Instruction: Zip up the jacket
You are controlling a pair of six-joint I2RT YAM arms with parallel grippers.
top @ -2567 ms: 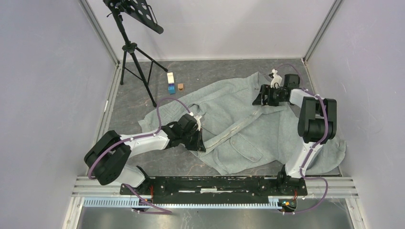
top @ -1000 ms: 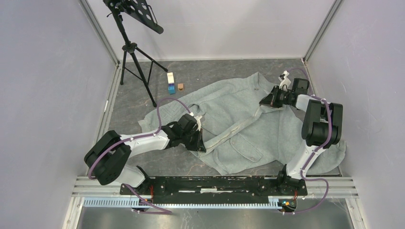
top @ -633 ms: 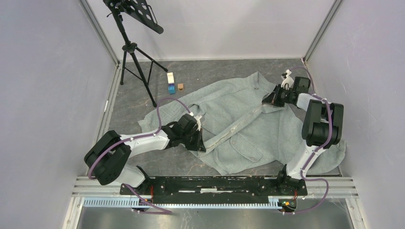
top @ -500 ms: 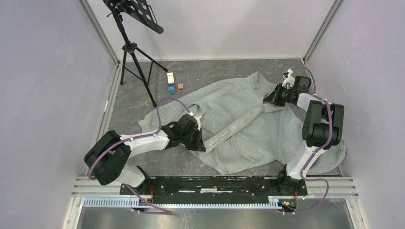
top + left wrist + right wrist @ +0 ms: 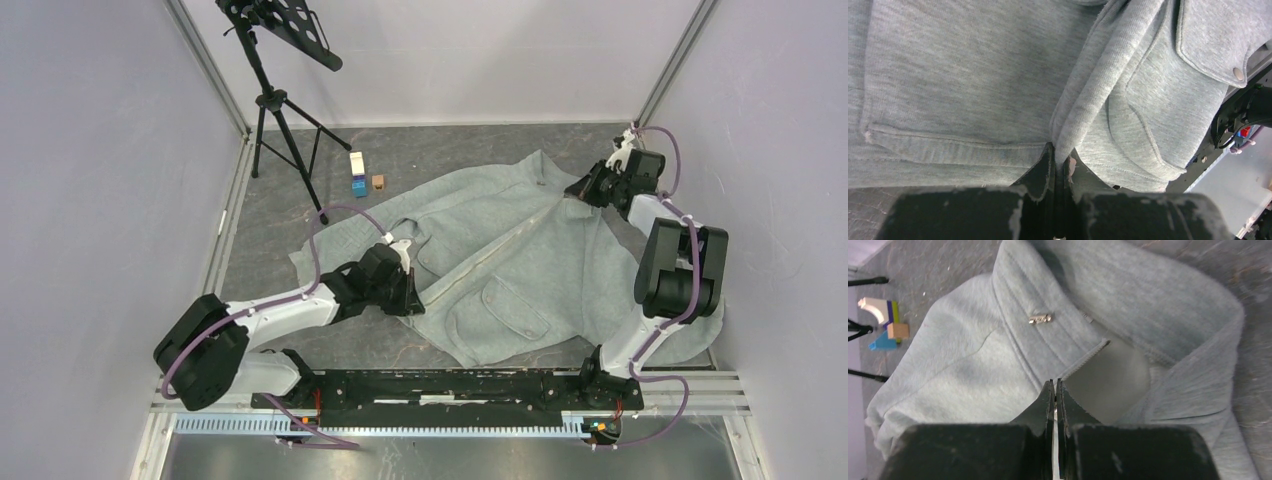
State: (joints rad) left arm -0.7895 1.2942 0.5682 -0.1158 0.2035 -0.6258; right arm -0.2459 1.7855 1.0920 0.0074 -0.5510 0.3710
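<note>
The light grey-green jacket lies spread on the dark floor, collar toward the far right. Its pale zipper runs diagonally from the hem to the collar. My left gripper is at the hem end; in the left wrist view it is shut on the jacket's front band. My right gripper is at the collar. In the right wrist view it is shut just below the collar, over the fleece. A thin pale sliver shows between its fingers; what it is cannot be made out.
A black tripod stand is at the far left, with small coloured blocks beside it, also in the right wrist view as blocks. Walls close in on both sides. The arms' mounting rail runs along the near edge.
My right gripper has slid up and to the right along the zipper line to the collar. The left arm has drawn back to the left, and the front band lies straighter.
</note>
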